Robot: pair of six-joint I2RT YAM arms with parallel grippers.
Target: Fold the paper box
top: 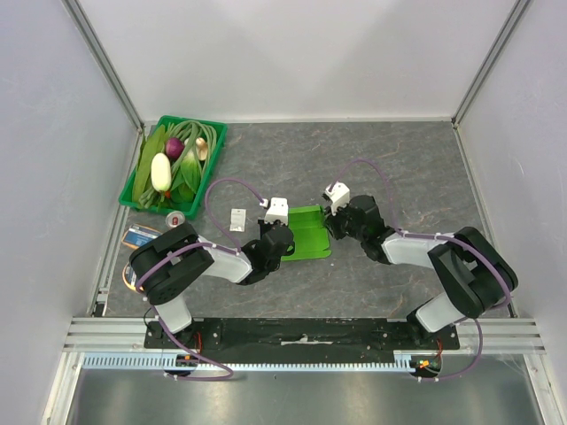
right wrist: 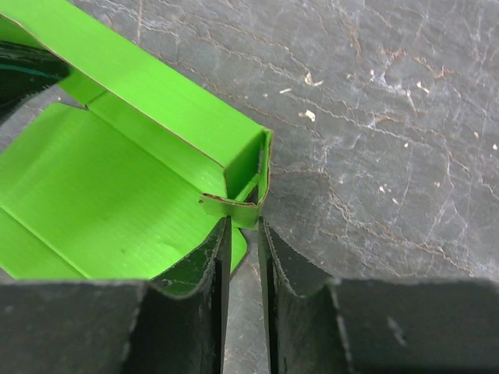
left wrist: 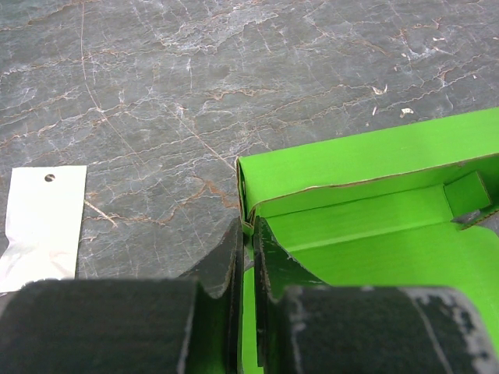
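Arms low, angled inward, left hand (left wrist: pixel 248 234) pinching the paper box (left wrist: pixel 374 160) edge, right hand (right wrist: pixel 243 226) its corner

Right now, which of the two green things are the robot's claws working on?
The lime paper box at mid-table: left gripper pinches one raised corner, right gripper straddles the other. The darker green crate sits apart, far left.

Lime-green paper box (top: pixel 310 232), grey white-veined table (top: pixel 399 168), white tag (top: pixel 237 220), green crate (top: pixel 219 142).
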